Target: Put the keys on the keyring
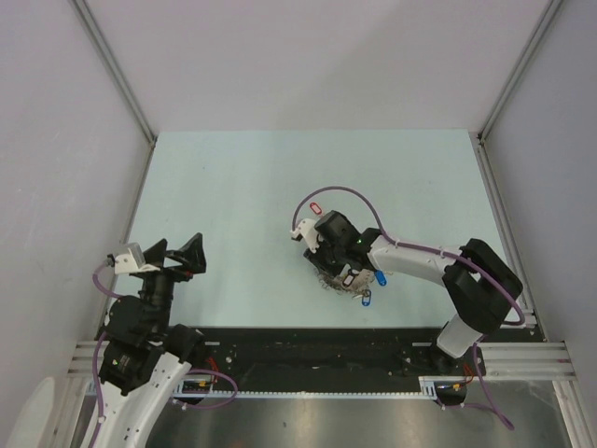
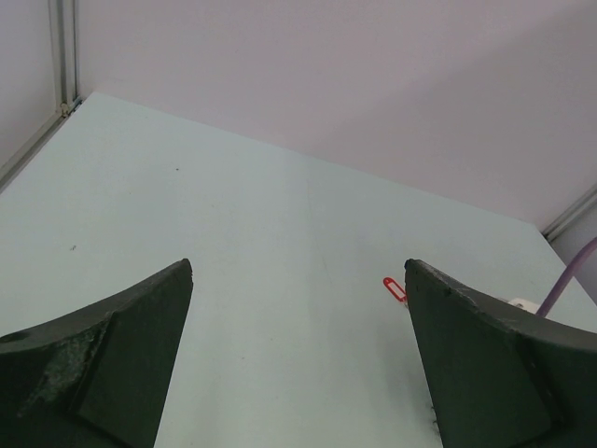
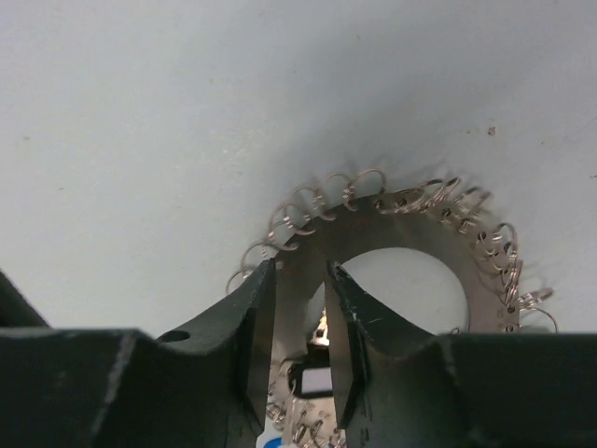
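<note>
Scene: a pale green worktop [image 1: 233, 187] seen from above, with white walls round it and two robot arms bolted at its near edge.
Ring: the ring [image 1: 334, 285] lies flat on the worktop right of centre, partly under the right arm. Close up, the ring [image 3: 410, 224] is a flat grey metal band with a round hole, and small wire loops fringe its outer edge.
Tags: two blue tags [image 1: 380, 277] stick out from the ring's right side.
Key: the key [image 1: 314, 207] with its red oval tag lies alone on the worktop, near the ring on its far side and apart from it. From the left wrist the key [image 2: 395, 288] shows only as a small red shape; its metal part is too small to make out.
Right claw: the right claw [image 3: 300, 271] points down at the ring's left part and is opening over the band. One finger [image 3: 259, 313] is at the band's outer edge and the other at the edge of the hole, but it does not grip the ring.
Left claw: the left claw [image 1: 174, 250] is near the worktop's left edge, well apart from ring and key. Its fingers [image 2: 112, 364] are spread wide and hold nothing.
</note>
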Motion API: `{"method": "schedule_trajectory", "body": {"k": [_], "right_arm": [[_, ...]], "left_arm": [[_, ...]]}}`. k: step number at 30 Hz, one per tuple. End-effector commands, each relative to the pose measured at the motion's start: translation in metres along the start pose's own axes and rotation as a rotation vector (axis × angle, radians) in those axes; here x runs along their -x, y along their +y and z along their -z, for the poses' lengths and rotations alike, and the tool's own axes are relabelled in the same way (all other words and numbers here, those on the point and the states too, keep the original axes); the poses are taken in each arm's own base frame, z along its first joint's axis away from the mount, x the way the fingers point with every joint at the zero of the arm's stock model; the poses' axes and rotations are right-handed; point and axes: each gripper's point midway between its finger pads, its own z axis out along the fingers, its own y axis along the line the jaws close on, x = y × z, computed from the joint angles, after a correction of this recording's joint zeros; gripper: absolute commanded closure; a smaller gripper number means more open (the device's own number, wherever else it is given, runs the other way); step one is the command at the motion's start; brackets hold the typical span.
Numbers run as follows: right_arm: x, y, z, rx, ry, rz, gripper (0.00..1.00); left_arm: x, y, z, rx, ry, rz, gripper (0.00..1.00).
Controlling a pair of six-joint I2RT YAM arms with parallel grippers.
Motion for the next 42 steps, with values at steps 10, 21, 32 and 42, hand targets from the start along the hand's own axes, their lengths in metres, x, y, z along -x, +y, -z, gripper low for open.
{"method": "schedule_trajectory", "body": {"k": [10,21,32,42], "right_arm": [[0.053,-0.006,0.031,-0.093,-0.008,-0.004,0.64],[0.055,-0.006,-0.001,-0.334,0.136,-0.159,0.74],[0.044,-0.017,-0.027,-0.496,0.183,-0.24,0.79],[0.045,-0.024,-0.035,-0.552,0.165,-0.257,0.79]], "left_arm": [[0.004,-0.004,0.0,-0.028,-0.016,-0.022,0.0],[0.003,-0.005,-0.001,-0.028,-0.011,-0.025,0.0],[0.004,-0.005,0.0,-0.034,-0.013,-0.021,0.0],[0.003,-0.005,0.0,-0.035,-0.01,-0.023,0.0]]}}
